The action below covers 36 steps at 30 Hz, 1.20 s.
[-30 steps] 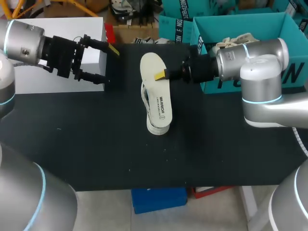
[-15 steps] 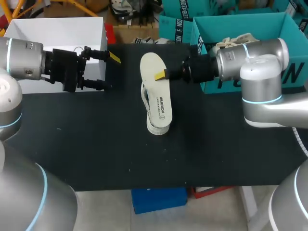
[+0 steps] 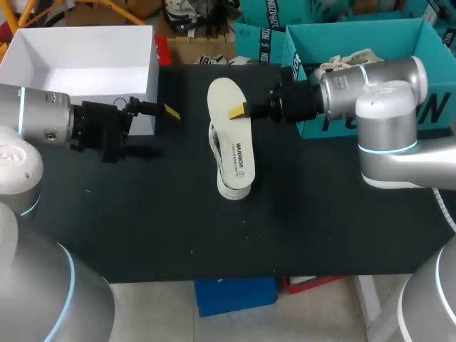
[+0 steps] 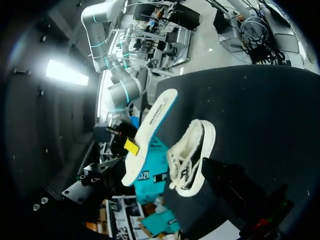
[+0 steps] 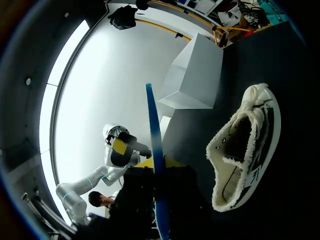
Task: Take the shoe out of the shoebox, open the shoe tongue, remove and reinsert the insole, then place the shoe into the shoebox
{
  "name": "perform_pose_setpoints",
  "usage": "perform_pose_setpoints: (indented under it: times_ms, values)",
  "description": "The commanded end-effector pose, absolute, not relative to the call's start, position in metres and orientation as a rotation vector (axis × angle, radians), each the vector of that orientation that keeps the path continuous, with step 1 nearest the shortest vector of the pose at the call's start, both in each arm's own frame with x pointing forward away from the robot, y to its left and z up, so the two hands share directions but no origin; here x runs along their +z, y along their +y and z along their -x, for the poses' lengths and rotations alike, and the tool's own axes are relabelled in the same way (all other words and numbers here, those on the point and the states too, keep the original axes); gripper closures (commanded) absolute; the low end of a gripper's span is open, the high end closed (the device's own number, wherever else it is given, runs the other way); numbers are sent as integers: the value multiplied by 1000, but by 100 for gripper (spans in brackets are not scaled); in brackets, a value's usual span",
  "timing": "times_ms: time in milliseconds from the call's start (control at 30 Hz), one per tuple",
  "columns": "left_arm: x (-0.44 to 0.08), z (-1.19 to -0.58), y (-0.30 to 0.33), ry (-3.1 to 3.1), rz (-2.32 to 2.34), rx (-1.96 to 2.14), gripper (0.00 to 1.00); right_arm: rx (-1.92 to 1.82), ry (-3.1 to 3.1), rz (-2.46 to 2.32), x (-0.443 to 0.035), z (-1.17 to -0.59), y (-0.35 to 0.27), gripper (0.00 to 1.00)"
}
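Rounded silver-grey arms [image 3: 377, 107], thin cyan rings [image 3: 388, 149] at joints, black yellow-tipped grippers [image 3: 160, 130].

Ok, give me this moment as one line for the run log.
right fingers: shut on insole, above shoe | left fingers: open, empty, near white box | shoe: on table, outside boxes

Head camera looks down over the whole worktop [image 3: 142, 228]. Low, close wrist cameras behind left hand [image 3: 165, 132] and right hand [image 3: 241, 110] face each other; all share shoe [image 3: 229, 189] and insole [image 3: 228, 100].
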State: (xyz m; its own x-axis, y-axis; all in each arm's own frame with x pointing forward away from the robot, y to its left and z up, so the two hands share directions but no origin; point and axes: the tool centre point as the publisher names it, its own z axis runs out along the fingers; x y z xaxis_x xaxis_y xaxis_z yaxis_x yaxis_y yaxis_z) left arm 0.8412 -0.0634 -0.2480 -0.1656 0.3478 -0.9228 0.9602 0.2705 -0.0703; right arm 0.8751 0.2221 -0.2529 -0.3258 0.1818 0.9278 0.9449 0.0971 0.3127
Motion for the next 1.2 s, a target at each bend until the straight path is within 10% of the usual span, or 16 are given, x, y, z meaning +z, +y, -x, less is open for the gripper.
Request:
perform_pose_setpoints:
  times_ms: [33, 1200]
  values:
    - [-249, -842, -64, 1682, -1211, -894, 0, -1295, -1630, 1131, -254, -876, 224, 100]
    - [-277, -804, -74, 1145, -904, -770, 0, -1295, -1630, 1131, -254, -876, 224, 100]
